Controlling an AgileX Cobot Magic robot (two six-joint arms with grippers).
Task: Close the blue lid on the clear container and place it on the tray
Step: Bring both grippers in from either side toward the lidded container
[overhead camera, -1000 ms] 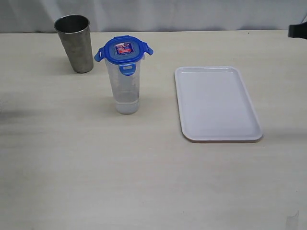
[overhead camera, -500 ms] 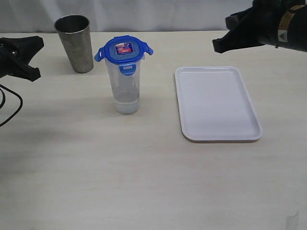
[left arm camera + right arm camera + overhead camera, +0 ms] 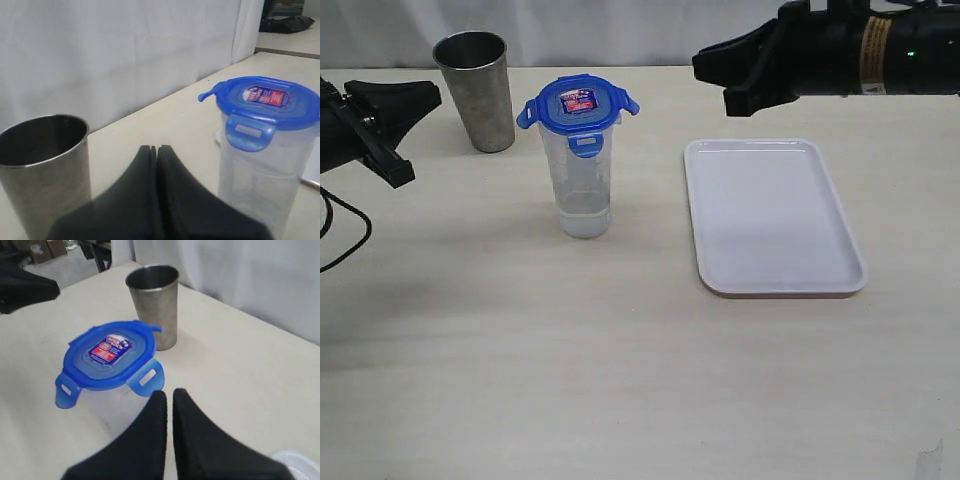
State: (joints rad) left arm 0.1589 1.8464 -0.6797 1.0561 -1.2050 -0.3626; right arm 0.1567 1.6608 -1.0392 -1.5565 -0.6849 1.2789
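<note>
A pale, wood-grained table [image 3: 620, 380] stretches back to a white curtain [image 3: 620, 30] hanging along its far edge.

No legible text
The red-and-blue label [image 3: 106, 349] on the blue lid [image 3: 85, 372] is too small to read; the yellow sticker [image 3: 873, 42] on the right arm [image 3: 820, 55] is blurred.

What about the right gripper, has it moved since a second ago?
Yes. In the exterior view the right gripper has travelled left, from beyond the tray's right edge to about its left edge.
</note>
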